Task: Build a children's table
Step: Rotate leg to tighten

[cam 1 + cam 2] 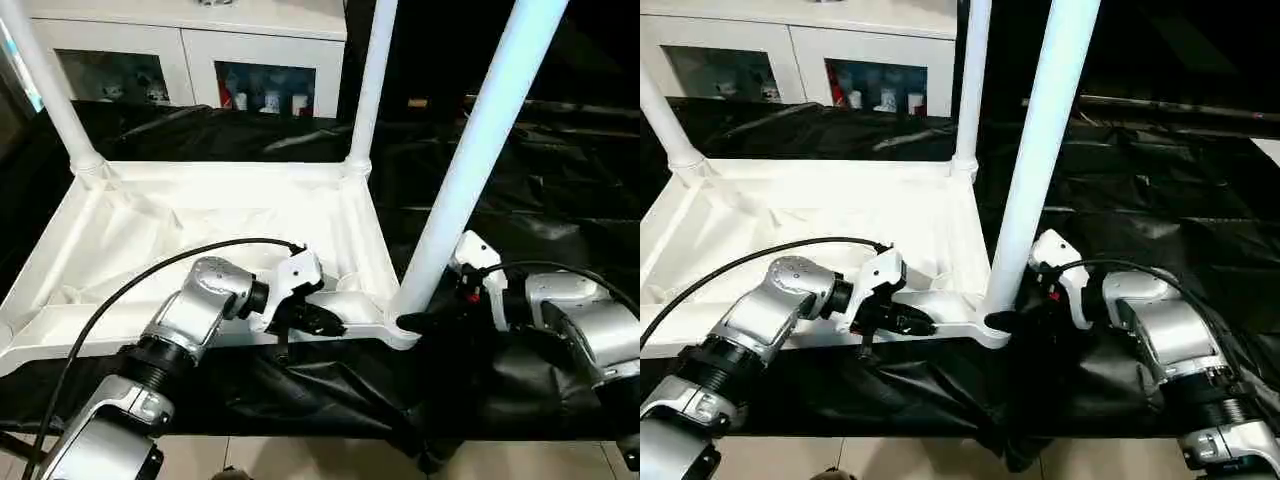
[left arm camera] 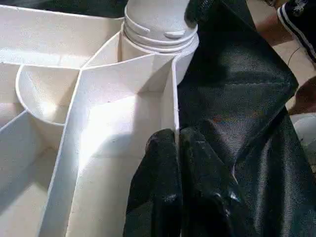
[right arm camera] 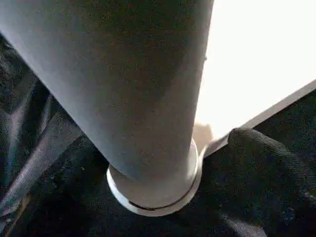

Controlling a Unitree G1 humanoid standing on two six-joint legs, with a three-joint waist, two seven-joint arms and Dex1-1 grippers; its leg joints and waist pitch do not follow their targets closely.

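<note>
The children's table lies upside down: its white ribbed tabletop rests on black sheeting. Three white legs stand in corner sockets: far left, far right and near right. My left gripper is at the tabletop's near edge, and its black fingers are shut on the thin rim wall beside the near right socket. My right gripper stands open at the base of the near right leg. One fingertip sits just off the socket collar. The near left corner is out of view.
The big table draped in black sheeting runs to the right and back. A white cabinet with glass doors stands behind it. Tiled floor lies below the front edge. A person's shorts and bare legs show beyond the sheeting.
</note>
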